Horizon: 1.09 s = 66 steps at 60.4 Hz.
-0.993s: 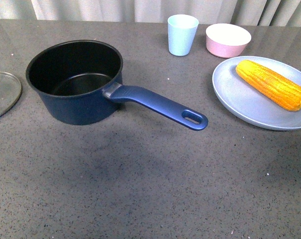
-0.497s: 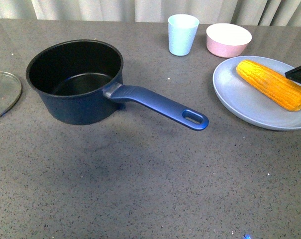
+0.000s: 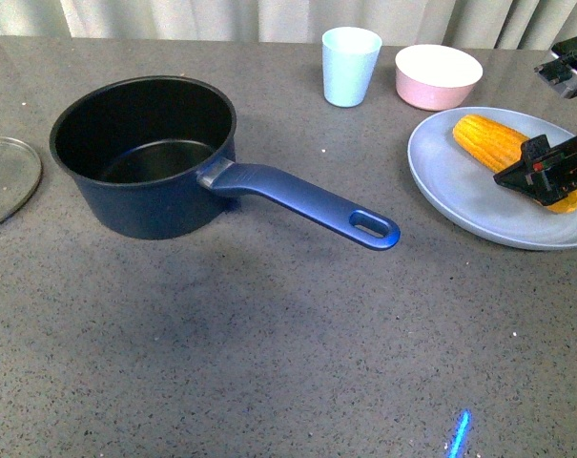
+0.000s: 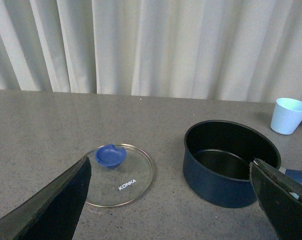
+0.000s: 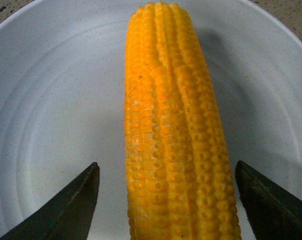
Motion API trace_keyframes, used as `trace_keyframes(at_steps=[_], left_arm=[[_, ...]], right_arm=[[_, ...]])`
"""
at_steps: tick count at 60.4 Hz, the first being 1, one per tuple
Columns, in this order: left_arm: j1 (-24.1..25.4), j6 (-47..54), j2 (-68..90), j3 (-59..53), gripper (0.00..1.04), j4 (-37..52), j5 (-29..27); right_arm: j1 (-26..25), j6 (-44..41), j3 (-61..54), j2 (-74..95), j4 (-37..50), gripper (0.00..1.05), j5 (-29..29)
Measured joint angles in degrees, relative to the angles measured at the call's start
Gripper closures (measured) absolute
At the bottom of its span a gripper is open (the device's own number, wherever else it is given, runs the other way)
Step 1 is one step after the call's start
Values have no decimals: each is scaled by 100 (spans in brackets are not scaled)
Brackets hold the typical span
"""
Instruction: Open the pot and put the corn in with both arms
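With the lid [image 4: 119,175] off the pot [image 3: 145,157], I had the right gripper [image 5: 165,167] released astride the unlifted corn [image 3: 493,143], left gripper [image 4: 169,164] released too.

Glass lid [image 4: 119,175]; matt, perhaps enamelled pot [image 3: 154,205]

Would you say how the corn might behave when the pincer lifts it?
The corn looks rigid, so it probably won't sag. Its round shape may roll on the smooth plate. Bumpy kernels likely help the right pincer grip.
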Motion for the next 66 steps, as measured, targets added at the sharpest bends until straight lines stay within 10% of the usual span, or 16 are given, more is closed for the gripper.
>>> trace_keyframes(at_steps=[13, 33, 66], left_arm=[[0, 0, 0, 0, 9, 0, 0], [0, 0, 0, 0, 9, 0, 0], [0, 2, 0, 0, 9, 0, 0]], right_arm=[[-17, 35, 0, 37, 17, 65, -63], [-33, 584, -341, -850, 162, 79, -754], [2203, 2343, 1062, -599, 282, 82, -846]])
